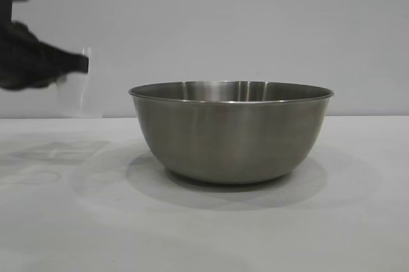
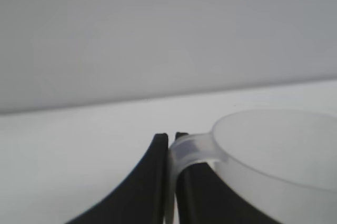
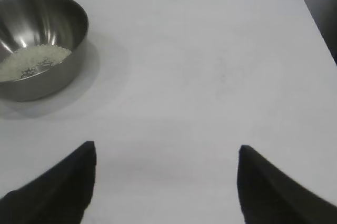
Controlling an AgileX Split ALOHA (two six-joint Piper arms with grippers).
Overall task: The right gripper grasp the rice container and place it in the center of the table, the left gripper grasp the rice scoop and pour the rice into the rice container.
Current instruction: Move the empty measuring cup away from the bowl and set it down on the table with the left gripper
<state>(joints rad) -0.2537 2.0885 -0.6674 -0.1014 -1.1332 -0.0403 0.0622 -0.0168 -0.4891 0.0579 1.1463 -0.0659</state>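
The rice container [image 1: 231, 133] stands upright in the middle of the white counter [image 1: 358, 221], so its wide mouth is easy to reach from the side. It is a round bowl of brushed steel with a thin rolled rim and smooth curved walls. In the right wrist view a small flat heap of rice [image 3: 31, 62] lies on its bottom, so the pouring seems already done.

The left end effector [image 1: 80, 62] hangs above the counter, to the left of the bowl and apart from it. Its two black tapering fingers [image 2: 155, 182] are closed on the loop handle of the rice scoop [image 1: 75, 90], a small cup of cloudy clear plastic. The cup sits about upright, and I see no grains inside it.

The right end effector [image 3: 166, 182] rests open over the bare counter, near the bowl but not touching it, and holds nothing.
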